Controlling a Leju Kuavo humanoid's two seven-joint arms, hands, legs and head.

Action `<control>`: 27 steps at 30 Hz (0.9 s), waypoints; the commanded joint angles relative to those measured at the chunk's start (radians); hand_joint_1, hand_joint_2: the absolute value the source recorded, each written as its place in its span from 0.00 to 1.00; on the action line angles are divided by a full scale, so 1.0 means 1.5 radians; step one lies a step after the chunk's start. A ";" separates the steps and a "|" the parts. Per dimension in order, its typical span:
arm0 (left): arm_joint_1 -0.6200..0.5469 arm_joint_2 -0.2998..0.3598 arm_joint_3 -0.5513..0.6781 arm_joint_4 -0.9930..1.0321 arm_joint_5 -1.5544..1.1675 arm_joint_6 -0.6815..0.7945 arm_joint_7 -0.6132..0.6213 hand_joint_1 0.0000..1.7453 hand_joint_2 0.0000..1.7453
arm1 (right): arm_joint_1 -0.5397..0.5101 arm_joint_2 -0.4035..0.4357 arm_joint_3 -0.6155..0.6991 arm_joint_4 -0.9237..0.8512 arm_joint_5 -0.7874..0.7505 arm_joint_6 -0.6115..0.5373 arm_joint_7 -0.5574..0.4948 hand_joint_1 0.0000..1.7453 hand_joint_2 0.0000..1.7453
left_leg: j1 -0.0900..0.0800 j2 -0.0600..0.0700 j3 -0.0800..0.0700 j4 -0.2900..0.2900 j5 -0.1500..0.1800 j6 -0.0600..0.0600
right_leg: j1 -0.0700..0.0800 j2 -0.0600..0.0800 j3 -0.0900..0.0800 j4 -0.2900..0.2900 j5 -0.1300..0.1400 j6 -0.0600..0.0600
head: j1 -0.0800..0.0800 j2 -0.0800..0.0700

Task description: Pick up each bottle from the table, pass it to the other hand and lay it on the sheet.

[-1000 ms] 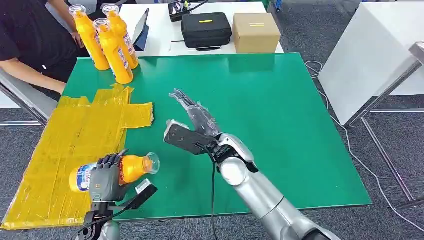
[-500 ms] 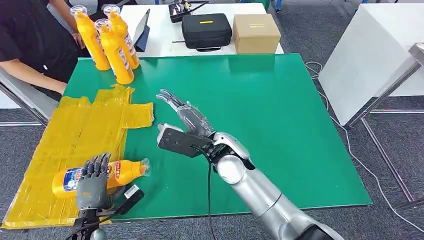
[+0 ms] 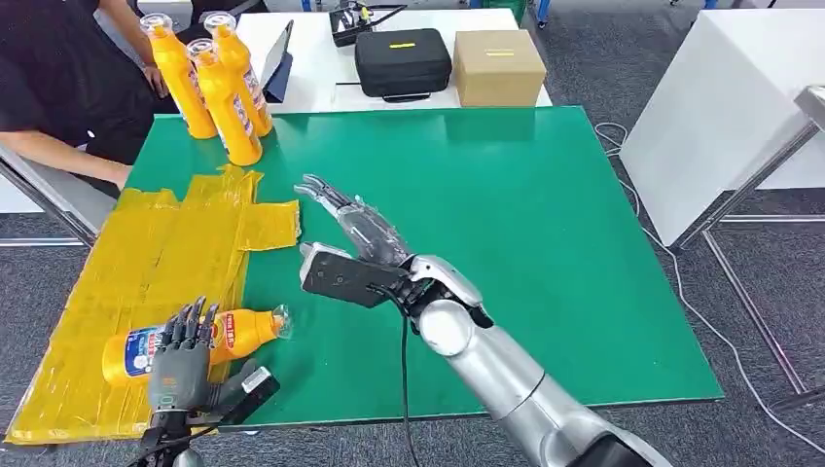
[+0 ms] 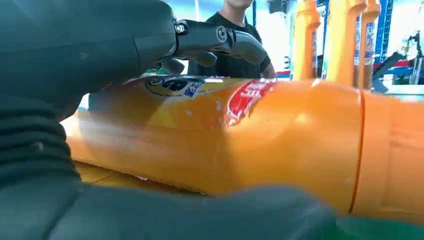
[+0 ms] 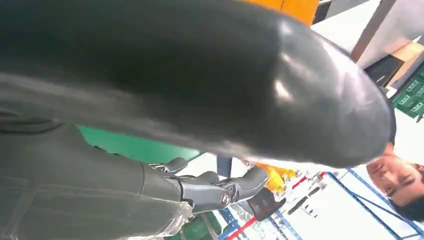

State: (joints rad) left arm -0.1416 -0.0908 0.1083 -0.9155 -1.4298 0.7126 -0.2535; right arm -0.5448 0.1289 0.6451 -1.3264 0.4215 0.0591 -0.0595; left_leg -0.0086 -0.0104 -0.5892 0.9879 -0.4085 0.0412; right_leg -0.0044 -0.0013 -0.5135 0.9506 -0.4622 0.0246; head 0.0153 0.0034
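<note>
An orange bottle [image 3: 248,329] lies on its side at the near edge of the yellow sheet [image 3: 146,243], its neck reaching over the green table [image 3: 545,224]. My left hand [image 3: 180,355] is over it with fingers lifted and spread; in the left wrist view the fingers [image 4: 220,37] arch above the bottle [image 4: 280,135] with a gap between. My right hand [image 3: 355,238] hovers over the middle of the table, fingers stretched out, holding nothing. Three more orange bottles [image 3: 229,92] stand upright at the far left corner.
A person in black [image 3: 58,78] sits at the far left beside the standing bottles. A white table behind carries a black case [image 3: 402,58] and a cardboard box [image 3: 497,63]. Another white table [image 3: 720,107] stands to the right.
My left hand carried the bottle down and leftward onto the sheet, then lifted its fingers off it. My right hand drifted slightly left, still spread.
</note>
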 commanded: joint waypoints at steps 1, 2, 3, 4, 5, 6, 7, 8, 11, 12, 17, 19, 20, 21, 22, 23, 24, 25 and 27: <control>0.018 -0.040 0.085 -0.033 0.069 -0.010 -0.140 0.00 0.00 | -0.031 -0.003 0.008 0.046 -0.001 0.002 -0.001 0.00 0.00 | 0.001 0.002 0.002 0.000 -0.001 -0.002 | 0.000 0.002 0.002 -0.001 0.000 0.000 | 0.000 0.000; 0.018 -0.040 0.085 -0.033 0.069 -0.010 -0.140 0.00 0.00 | -0.031 -0.003 0.008 0.046 -0.001 0.002 -0.001 0.00 0.00 | 0.001 0.002 0.001 0.000 -0.001 -0.001 | 0.000 0.001 0.001 0.000 0.000 0.000 | 0.000 0.000; 0.018 -0.040 0.085 -0.033 0.069 -0.010 -0.140 0.00 0.00 | -0.031 -0.003 0.008 0.046 -0.001 0.002 -0.001 0.00 0.00 | 0.000 0.001 0.001 0.000 -0.001 -0.001 | 0.000 0.001 0.001 0.000 0.000 0.000 | 0.000 0.000; 0.018 -0.040 0.085 -0.033 0.069 -0.010 -0.140 0.00 0.00 | -0.031 -0.003 0.008 0.046 -0.001 0.002 -0.001 0.00 0.00 | 0.000 0.001 0.001 0.000 0.000 -0.001 | 0.000 0.001 0.000 0.000 0.000 0.000 | 0.000 0.000; 0.018 -0.040 0.085 -0.033 0.069 -0.010 -0.140 0.00 0.00 | -0.031 -0.003 0.008 0.046 -0.001 0.002 -0.001 0.00 0.00 | 0.000 0.001 0.001 0.000 -0.001 -0.001 | 0.000 0.001 0.001 0.000 0.000 0.000 | 0.000 0.000; 0.018 -0.040 0.085 -0.033 0.069 -0.010 -0.140 0.00 0.00 | -0.031 -0.003 0.008 0.046 -0.001 0.002 -0.001 0.00 0.00 | 0.000 0.001 0.001 0.000 0.000 -0.001 | 0.000 0.001 0.000 0.000 0.000 0.000 | 0.000 0.000; 0.018 -0.040 0.085 -0.033 0.069 -0.010 -0.140 0.00 0.00 | -0.031 -0.003 0.008 0.046 -0.001 0.002 -0.001 0.00 0.00 | 0.000 0.002 0.001 0.000 -0.001 -0.001 | 0.000 0.001 0.001 0.000 0.000 0.000 | 0.000 0.000; 0.018 -0.040 0.085 -0.033 0.069 -0.010 -0.140 0.00 0.00 | -0.031 -0.003 0.008 0.046 -0.001 0.002 -0.001 0.00 0.00 | 0.000 0.001 0.001 0.000 -0.001 -0.001 | 0.000 0.001 0.000 0.000 0.000 0.000 | 0.000 0.000; 0.015 -0.065 0.129 -0.048 0.106 -0.010 -0.212 0.00 0.00 | -0.030 -0.003 0.005 0.046 -0.001 0.002 -0.001 0.00 0.00 | 0.000 0.001 0.000 0.000 -0.001 -0.001 | 0.000 0.001 0.000 0.000 0.000 0.000 | 0.000 0.000; 0.004 -0.085 0.171 -0.038 0.147 -0.010 -0.276 0.00 0.00 | -0.029 -0.002 0.003 0.046 0.000 0.001 0.000 0.00 0.00 | 0.000 0.002 0.001 0.000 -0.001 -0.002 | 0.000 0.001 0.001 0.000 -0.001 0.000 | 0.000 0.000; 0.049 -0.051 -0.006 -0.201 0.483 -0.010 -0.296 0.00 0.00 | -0.039 0.004 -0.001 0.051 0.003 -0.002 0.008 0.00 0.00 | 0.001 0.001 -0.001 0.001 -0.001 -0.002 | 0.001 0.000 -0.001 0.000 -0.001 0.000 | 0.000 0.000; 0.072 -0.040 -0.048 -0.302 0.555 -0.010 -0.296 0.00 0.00 | -0.040 0.004 -0.003 0.054 0.003 -0.003 0.008 0.00 0.00 | 0.001 0.001 -0.002 0.001 -0.001 -0.001 | 0.001 0.000 -0.002 0.001 0.000 0.000 | 0.000 0.000; 0.084 -0.038 -0.061 -0.355 0.602 -0.010 -0.296 0.00 0.00 | -0.039 0.005 -0.005 0.055 0.003 -0.003 0.008 0.00 0.00 | 0.001 0.001 -0.002 0.002 -0.002 -0.002 | 0.001 0.001 -0.002 0.001 -0.001 0.000 | 0.000 0.000; 0.099 -0.041 -0.063 -0.426 0.640 -0.010 -0.296 0.00 0.00 | -0.036 0.008 -0.007 0.055 0.003 -0.003 0.008 0.00 0.00 | 0.002 0.001 -0.003 0.002 -0.001 -0.002 | 0.001 0.001 -0.002 0.001 -0.001 0.000 | 0.001 0.000; 0.115 -0.039 -0.067 -0.491 0.690 -0.010 -0.296 0.00 0.00 | -0.033 0.011 -0.009 0.056 0.003 -0.004 0.008 0.00 0.00 | 0.001 0.001 -0.003 0.002 -0.001 -0.001 | 0.001 0.001 -0.003 0.001 0.000 0.000 | 0.000 0.000; 0.126 -0.037 -0.065 -0.524 0.726 -0.010 -0.296 0.00 0.00 | -0.030 0.013 -0.010 0.057 0.004 -0.004 0.009 0.00 0.00 | 0.002 0.002 -0.002 0.003 -0.002 -0.002 | 0.002 0.001 -0.002 0.001 -0.001 -0.001 | 0.000 0.000; 0.135 -0.036 -0.064 -0.550 0.764 -0.010 -0.296 0.00 0.00 | -0.027 0.015 -0.012 0.060 0.004 -0.005 0.009 0.00 0.00 | 0.002 0.002 -0.003 0.002 -0.002 -0.002 | 0.001 0.001 -0.003 0.001 -0.001 0.000 | 0.000 0.000; 0.152 -0.021 -0.072 -0.588 0.843 -0.010 -0.296 0.00 0.00 | -0.020 0.017 -0.017 0.062 0.004 -0.012 -0.003 0.00 0.00 | 0.002 0.002 -0.003 0.002 -0.001 -0.001 | 0.001 0.001 -0.003 0.000 0.000 0.000 | 0.001 0.000; 0.171 0.005 -0.086 -0.633 0.945 -0.028 -0.296 0.00 0.00 | -0.006 0.016 -0.028 0.056 0.003 -0.027 -0.023 0.00 0.00 | 0.001 0.004 -0.002 0.001 -0.002 -0.002 | 0.002 0.003 -0.002 0.000 -0.001 0.000 | 0.000 0.000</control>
State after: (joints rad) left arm -0.0019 -0.1762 0.0869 -1.4395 -0.3709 0.7057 -0.7015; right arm -0.5475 0.1434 0.6378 -1.3085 0.4276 0.0545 -0.0504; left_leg -0.0079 -0.0088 -0.5936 0.9881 -0.4086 0.0411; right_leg -0.0033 -0.0009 -0.5181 0.9506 -0.4623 0.0246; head 0.0156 0.0034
